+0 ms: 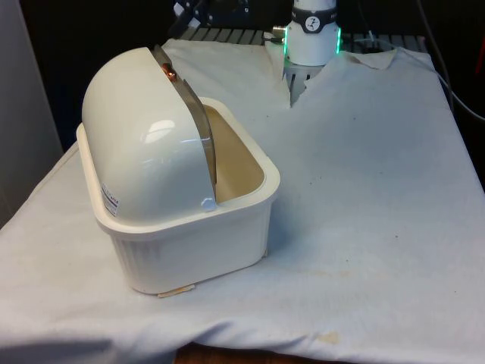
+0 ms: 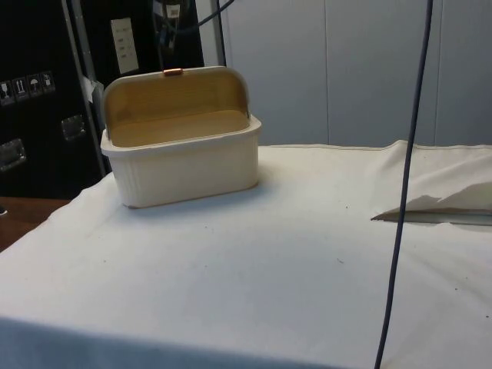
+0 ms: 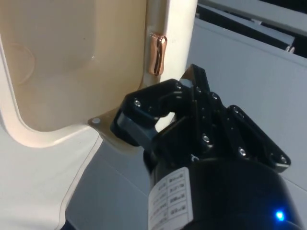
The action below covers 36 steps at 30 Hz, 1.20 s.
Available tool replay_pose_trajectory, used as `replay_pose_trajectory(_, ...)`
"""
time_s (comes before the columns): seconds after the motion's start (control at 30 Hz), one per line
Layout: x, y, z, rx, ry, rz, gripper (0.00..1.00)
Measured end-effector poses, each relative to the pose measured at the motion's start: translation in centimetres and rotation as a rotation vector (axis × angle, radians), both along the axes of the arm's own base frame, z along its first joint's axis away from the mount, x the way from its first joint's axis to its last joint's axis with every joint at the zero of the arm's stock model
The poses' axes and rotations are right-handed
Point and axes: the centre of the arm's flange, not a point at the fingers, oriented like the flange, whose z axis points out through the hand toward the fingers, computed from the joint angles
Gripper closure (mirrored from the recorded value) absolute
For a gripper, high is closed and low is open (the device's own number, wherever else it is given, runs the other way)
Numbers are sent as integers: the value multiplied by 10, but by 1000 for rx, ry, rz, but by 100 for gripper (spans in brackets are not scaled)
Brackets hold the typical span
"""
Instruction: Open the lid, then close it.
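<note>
Nearby, claw (image 3: pixel 180 103) hangs beside bread box (image 1: pixel 197 243) lid (image 1: pixel 144 144).

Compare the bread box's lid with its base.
The lid is a smooth, glossy dome; the base is a ribbed, straight-walled tub. The lid is rolled back open and carries a copper handle at its edge; the base sits flat on the cloth with no handle. Both are cream outside, and both look tan inside in the side view.
</note>
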Motion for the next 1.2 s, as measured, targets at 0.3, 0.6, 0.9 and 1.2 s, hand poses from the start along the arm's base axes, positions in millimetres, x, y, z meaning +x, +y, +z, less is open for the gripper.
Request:
replay_pose_trajectory(0.3,2,-3,-4,-2,5,-4,100)
replay_pose_trajectory(0.6,4,-5,-11,-4,15,-8,100)
replay_pose_trajectory(0.9,9,-6,-22,-10,31,-10,100)
replay_pose_trajectory(1.2,14,-8,-26,-25,46,-15,100)
